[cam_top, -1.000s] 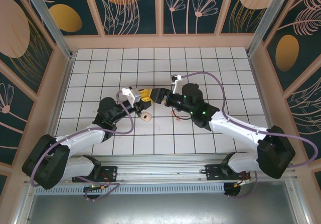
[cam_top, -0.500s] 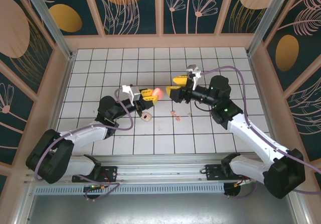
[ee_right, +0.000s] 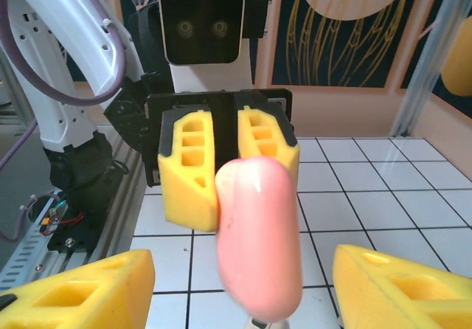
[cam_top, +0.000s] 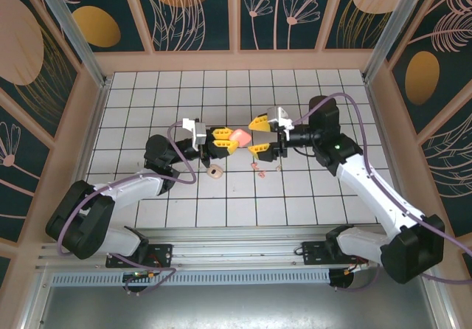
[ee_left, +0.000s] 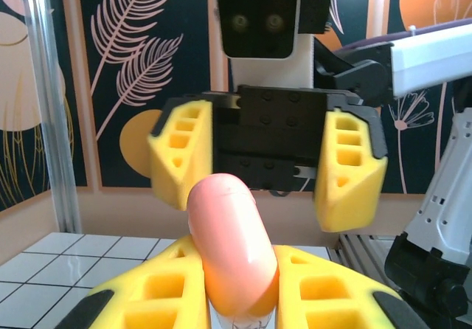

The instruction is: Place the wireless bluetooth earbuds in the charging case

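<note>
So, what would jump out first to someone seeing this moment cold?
A pink case is held up in the air over the middle of the tiled table, pinched by the left fingers. The right fingers face it from the other side, spread wide and not touching it. On the tiles below lie a beige case and tiny earbuds.

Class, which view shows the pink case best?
The right wrist view: the pink case is nearly whole, clamped between the left gripper's fingers. The left wrist view hides its base behind those fingers; the top view makes it a small pink blob.
</note>
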`<state>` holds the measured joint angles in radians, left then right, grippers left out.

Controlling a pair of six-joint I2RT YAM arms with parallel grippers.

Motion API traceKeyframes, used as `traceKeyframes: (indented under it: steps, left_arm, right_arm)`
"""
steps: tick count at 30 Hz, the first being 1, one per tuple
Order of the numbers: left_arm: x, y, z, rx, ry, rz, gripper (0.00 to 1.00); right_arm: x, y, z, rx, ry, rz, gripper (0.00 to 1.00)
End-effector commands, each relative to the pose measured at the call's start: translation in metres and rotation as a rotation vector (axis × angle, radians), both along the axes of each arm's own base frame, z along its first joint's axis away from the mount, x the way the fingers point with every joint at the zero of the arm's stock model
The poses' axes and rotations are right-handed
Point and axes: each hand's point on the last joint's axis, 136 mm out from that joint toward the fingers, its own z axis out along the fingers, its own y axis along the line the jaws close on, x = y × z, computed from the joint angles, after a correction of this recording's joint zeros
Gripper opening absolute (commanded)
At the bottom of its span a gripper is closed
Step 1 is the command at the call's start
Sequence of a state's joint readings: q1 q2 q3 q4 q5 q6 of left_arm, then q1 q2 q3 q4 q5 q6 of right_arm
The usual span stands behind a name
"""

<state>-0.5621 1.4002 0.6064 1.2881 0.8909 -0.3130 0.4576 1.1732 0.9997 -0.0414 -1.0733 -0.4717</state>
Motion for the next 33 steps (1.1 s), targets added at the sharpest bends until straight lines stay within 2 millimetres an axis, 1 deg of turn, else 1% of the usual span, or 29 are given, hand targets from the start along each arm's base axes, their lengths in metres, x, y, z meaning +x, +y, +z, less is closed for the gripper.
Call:
traceKeyframes:
  steps: [1, 6, 11, 15, 17, 21, 23, 24, 25, 28, 30, 33]
  left_arm:
    - [-0.010, 0.000, 0.018, -0.029, -0.073, -0.045, 0.12]
    - [-0.012, 0.001, 0.021, -0.035, -0.089, -0.046, 0.12]
    - [-0.015, 0.002, 0.025, -0.037, -0.103, -0.048, 0.12]
    - [-0.015, 0.002, 0.025, -0.035, -0.106, -0.044, 0.11]
    - [-0.014, 0.002, 0.025, -0.037, -0.108, -0.041, 0.11]
    - [-0.012, 0.001, 0.023, -0.023, -0.109, -0.035, 0.12]
    - [-0.009, -0.001, 0.021, -0.007, -0.106, -0.028, 0.17]
    - [-0.007, -0.001, 0.018, 0.007, -0.106, -0.017, 0.21]
    - [-0.003, -0.002, 0.016, 0.026, -0.107, 0.002, 0.28]
    - [0.009, -0.005, -0.001, 0.141, -0.105, 0.064, 0.43]
    - [0.015, -0.004, -0.013, 0.225, -0.114, 0.107, 0.47]
    - [0.021, 0.002, -0.037, 0.353, -0.137, 0.167, 0.48]
  right_arm:
    - [-0.007, 0.002, 0.009, 0.003, -0.027, 0.092, 0.63]
    - [-0.010, 0.004, 0.009, 0.000, -0.016, 0.144, 0.56]
    - [-0.008, 0.006, 0.002, -0.010, 0.005, 0.167, 0.50]
    - [-0.009, 0.008, -0.002, -0.016, 0.034, 0.200, 0.44]
    - [-0.009, 0.008, -0.003, -0.016, 0.048, 0.215, 0.36]
    - [-0.007, 0.008, -0.003, -0.032, 0.051, 0.211, 0.17]
    - [-0.004, 0.007, -0.004, -0.042, 0.040, 0.190, 0.15]
    - [-0.003, 0.005, -0.005, -0.049, 0.033, 0.174, 0.14]
    - [0.001, 0.002, -0.006, -0.061, 0.025, 0.147, 0.14]
    - [0.014, -0.005, -0.016, -0.136, 0.000, 0.026, 0.14]
    - [0.024, -0.011, -0.024, -0.197, -0.020, -0.058, 0.13]
    - [0.027, -0.020, -0.036, -0.279, -0.066, -0.126, 0.13]
